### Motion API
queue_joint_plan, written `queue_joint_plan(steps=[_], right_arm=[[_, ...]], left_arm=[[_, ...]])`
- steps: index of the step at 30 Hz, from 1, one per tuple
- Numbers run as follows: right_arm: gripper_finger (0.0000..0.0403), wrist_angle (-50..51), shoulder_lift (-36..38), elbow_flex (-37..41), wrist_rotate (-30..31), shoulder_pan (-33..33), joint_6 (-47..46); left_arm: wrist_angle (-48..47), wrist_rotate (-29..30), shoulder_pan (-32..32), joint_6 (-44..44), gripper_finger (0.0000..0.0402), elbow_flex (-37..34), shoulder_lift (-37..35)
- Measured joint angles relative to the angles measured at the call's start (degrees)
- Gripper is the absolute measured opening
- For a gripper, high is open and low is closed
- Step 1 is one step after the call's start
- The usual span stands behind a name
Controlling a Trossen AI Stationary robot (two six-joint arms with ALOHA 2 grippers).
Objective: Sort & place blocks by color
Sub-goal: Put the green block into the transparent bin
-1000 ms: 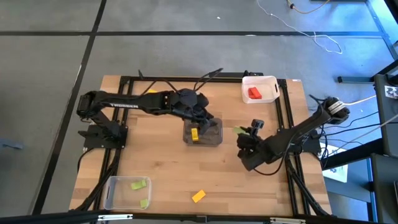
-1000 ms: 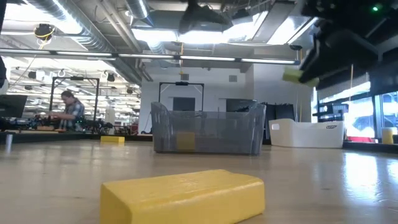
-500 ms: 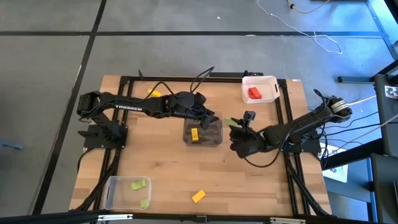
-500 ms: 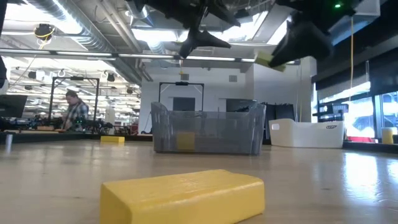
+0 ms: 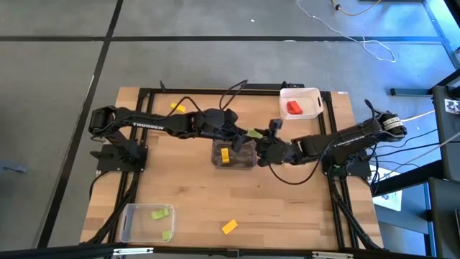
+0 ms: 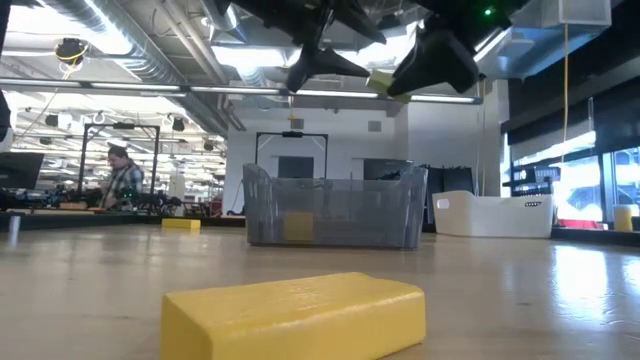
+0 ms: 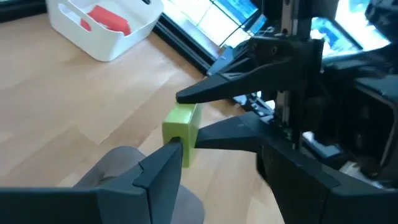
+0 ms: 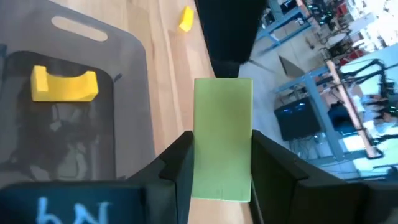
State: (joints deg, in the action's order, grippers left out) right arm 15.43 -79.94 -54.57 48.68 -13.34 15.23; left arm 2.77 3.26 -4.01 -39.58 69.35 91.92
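At the front left of the bench (image 5: 194, 194) sits a clear bin (image 5: 146, 222) with two green blocks (image 5: 162, 221) in it. A yellow block (image 5: 229, 227) lies loose near the front edge, and another yellow block (image 5: 176, 108) lies at the back. The left gripper (image 5: 243, 137) hangs over the grey bin (image 5: 235, 155), its fingers spread wide and holding nothing. A yellow block (image 5: 225, 155) is inside that bin. The right gripper (image 5: 260, 138) pinches a light green block (image 8: 222, 138) tight, just beside the left gripper, above the bin's edge. A red block (image 5: 294, 108) lies in the white bin (image 5: 300, 103) at the back right.
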Motion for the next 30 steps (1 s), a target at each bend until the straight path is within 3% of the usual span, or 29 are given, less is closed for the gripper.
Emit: queue_joint_plan(steps=[22,30], right_arm=[[0.0125,-2.28,-0.02,0.0,-2.29,1.44,2.52],[0.0125,-6.26,0.02,0.0,-3.86,1.67,4.76]], left_arm=[[-3.39,9.49,0.15,2.11,0.0214,0.04,0.0],[-2.59,9.08,-0.44,0.2,0.0214,0.1,1.52]])
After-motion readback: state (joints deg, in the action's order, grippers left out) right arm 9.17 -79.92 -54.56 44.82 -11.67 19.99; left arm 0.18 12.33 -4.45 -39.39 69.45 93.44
